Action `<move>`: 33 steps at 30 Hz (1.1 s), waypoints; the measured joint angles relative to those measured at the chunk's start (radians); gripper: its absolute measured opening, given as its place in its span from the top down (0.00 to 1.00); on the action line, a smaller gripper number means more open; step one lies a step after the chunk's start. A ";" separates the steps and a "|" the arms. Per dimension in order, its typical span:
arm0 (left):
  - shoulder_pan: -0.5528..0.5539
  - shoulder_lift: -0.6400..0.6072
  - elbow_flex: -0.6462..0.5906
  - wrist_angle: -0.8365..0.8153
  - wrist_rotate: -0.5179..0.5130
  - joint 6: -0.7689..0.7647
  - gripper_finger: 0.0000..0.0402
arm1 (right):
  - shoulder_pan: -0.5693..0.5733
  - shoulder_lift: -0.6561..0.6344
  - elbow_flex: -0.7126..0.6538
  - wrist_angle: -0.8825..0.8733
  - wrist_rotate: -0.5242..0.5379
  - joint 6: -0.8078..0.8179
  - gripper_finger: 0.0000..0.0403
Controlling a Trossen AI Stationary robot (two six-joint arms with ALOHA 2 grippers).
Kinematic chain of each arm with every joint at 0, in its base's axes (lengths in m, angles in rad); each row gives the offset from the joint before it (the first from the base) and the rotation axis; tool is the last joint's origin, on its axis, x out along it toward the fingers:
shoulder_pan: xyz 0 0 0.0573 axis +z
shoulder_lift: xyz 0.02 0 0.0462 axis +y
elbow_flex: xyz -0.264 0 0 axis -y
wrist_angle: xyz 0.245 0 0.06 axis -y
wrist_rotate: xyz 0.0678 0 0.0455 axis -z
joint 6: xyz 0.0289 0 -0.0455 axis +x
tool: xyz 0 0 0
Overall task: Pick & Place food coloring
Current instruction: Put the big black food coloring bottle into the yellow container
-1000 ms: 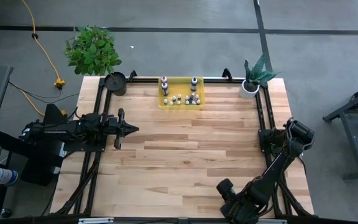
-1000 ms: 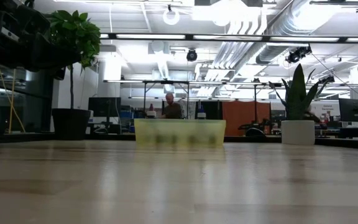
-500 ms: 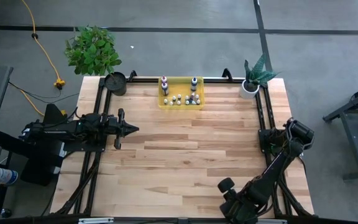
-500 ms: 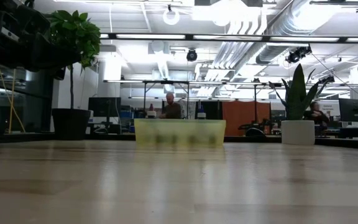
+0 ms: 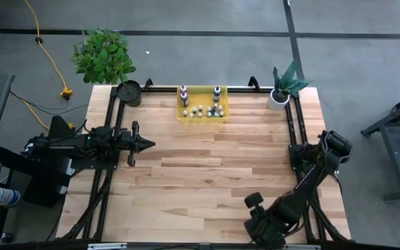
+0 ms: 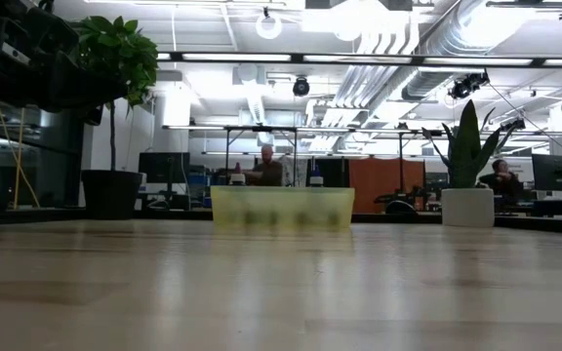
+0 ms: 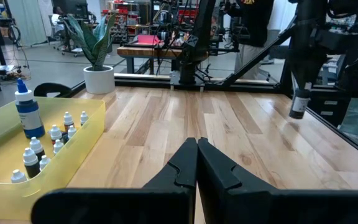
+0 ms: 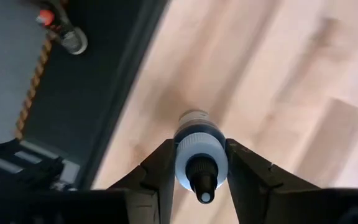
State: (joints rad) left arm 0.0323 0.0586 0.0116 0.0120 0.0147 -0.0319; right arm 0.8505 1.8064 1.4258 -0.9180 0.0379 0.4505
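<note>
Bottle (image 8: 199,152) clamped between right gripper (image 8: 199,163) fingers, above table (image 5: 207,173) near front right corner, remaining bottles (image 5: 201,110) in yellow bin (image 5: 201,93) at back edge, left gripper (image 5: 146,144) closed, empty, at left edge.

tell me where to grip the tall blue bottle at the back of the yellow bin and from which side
Grip the blue bottle by its cap and neck, coming straight down from above. It stands upright and rises well over the small bottles crowded beside it, and the yellow bin wall blocks a sideways approach. The left gripper, shut, looks best placed.
</note>
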 joint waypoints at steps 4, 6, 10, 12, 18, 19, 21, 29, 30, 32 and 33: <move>0.000 0.000 0.000 0.000 0.000 0.000 1.00 | -0.038 -0.029 0.000 -0.031 0.008 0.006 0.72; 0.000 0.000 0.000 0.000 0.000 0.000 1.00 | -0.061 -0.052 0.000 -0.043 0.007 0.006 0.72; 0.000 0.000 0.000 0.000 0.000 0.000 1.00 | -0.121 -0.103 0.000 -0.052 0.006 -0.006 0.72; 0.000 0.000 0.000 0.000 0.000 0.000 1.00 | -0.161 -0.137 0.000 -0.060 0.000 -0.010 0.72; 0.000 0.000 0.000 0.000 0.000 0.000 1.00 | -0.314 -0.260 0.000 -0.059 -0.003 -0.030 0.72; 0.000 0.000 0.000 0.000 0.000 0.000 1.00 | -0.344 -0.281 0.000 -0.059 -0.003 -0.042 0.72; 0.000 0.000 0.000 0.000 0.000 0.000 1.00 | -0.408 -0.318 0.000 -0.058 -0.003 -0.081 0.72; 0.000 0.000 0.000 0.000 0.000 0.000 1.00 | -0.661 -0.372 0.055 -0.059 -0.015 -0.319 0.72; 0.000 0.000 0.000 0.000 0.000 0.000 1.00 | -0.690 -0.366 0.079 -0.058 -0.013 -0.346 0.72; 0.000 0.000 0.000 0.000 0.000 0.000 1.00 | -0.747 -0.350 0.133 -0.055 -0.001 -0.388 0.72; 0.000 0.000 0.000 0.000 0.000 0.000 1.00 | -0.774 -0.338 0.163 -0.055 0.010 -0.406 0.72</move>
State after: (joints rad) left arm 0.0324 0.0584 0.0116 0.0120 0.0147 -0.0316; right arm 0.0770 1.4687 1.5891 -0.9735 0.0480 0.0440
